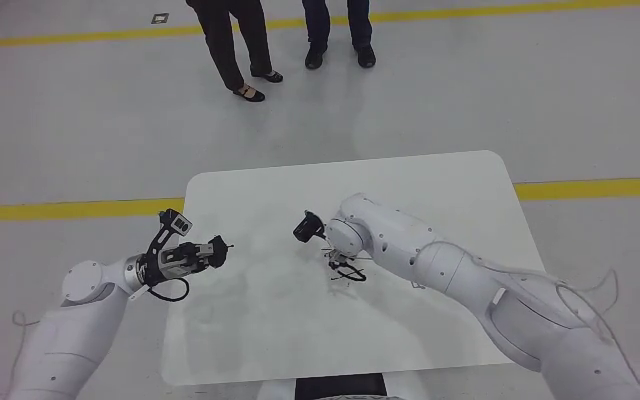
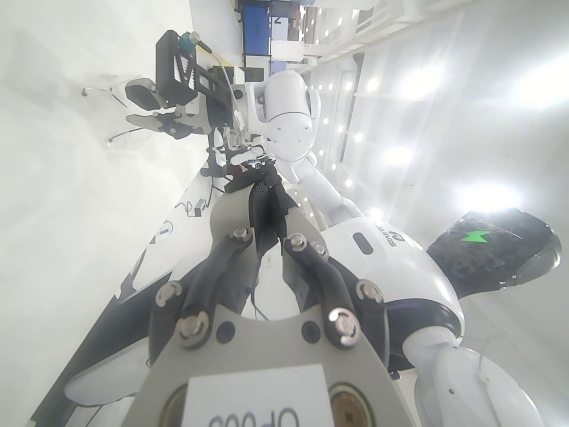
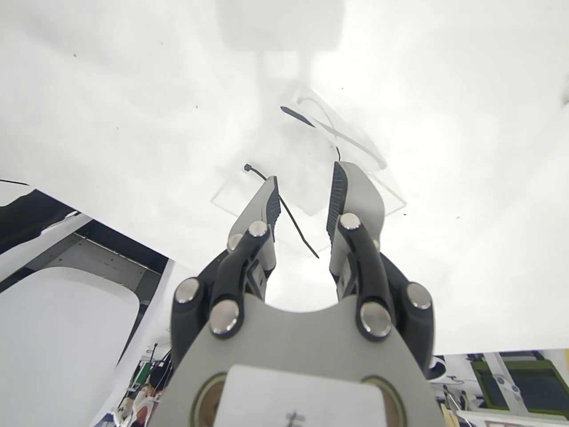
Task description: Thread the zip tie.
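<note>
A black zip tie (image 3: 284,211) lies on a clear plate (image 3: 391,188) on the table, its head at one end and its tail at the other. My right gripper (image 3: 306,173) hangs open just above it, one finger on each side of the strap. A second black tie (image 3: 298,117) and a clear tie (image 3: 351,139) lie farther along the plate. From above, the right gripper (image 1: 345,266) is over this small pile near the table's middle. My left gripper (image 1: 216,250) is shut and held above the table's left edge. Its fingers (image 2: 231,215) are pressed together, and I cannot tell if they hold anything.
The white table (image 1: 450,190) has wide bare room around the plate. In the left wrist view the other arm's gripper (image 2: 144,106) stands open over the table, with black ties (image 2: 120,135) under it. The table's near edge (image 1: 250,380) is close to the left arm.
</note>
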